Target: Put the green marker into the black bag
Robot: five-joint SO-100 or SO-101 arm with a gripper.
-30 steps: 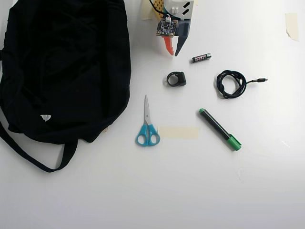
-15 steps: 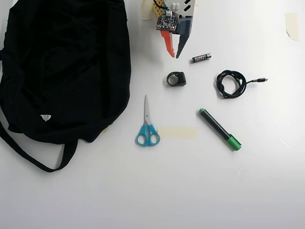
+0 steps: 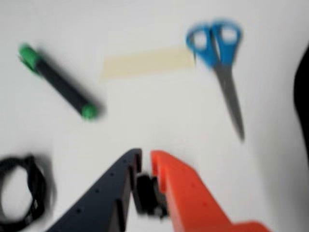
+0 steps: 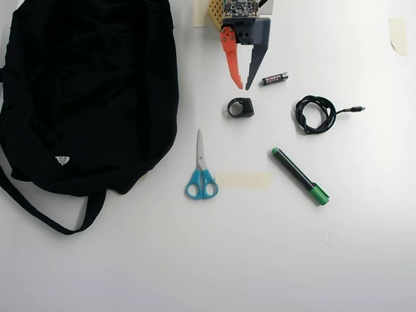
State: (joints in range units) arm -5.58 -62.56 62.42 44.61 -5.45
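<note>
The green marker (image 4: 300, 176), a black barrel with a green cap and a green end tip, lies slanted on the white table right of centre in the overhead view. In the wrist view it (image 3: 60, 82) lies at the upper left, blurred. The black bag (image 4: 84, 91) fills the upper left of the overhead view, straps trailing down; its edge shows at the right of the wrist view (image 3: 303, 96). My gripper (image 4: 244, 86), with one orange and one dark finger, is at the top centre, far from the marker. Its tips nearly touch (image 3: 146, 157), holding nothing.
Blue-handled scissors (image 4: 201, 172) lie between the bag and a tape strip (image 4: 243, 181). A small black ring-shaped part (image 4: 240, 107) sits just below the fingertips. A battery (image 4: 275, 78) and a coiled black cable (image 4: 314, 114) lie to the right.
</note>
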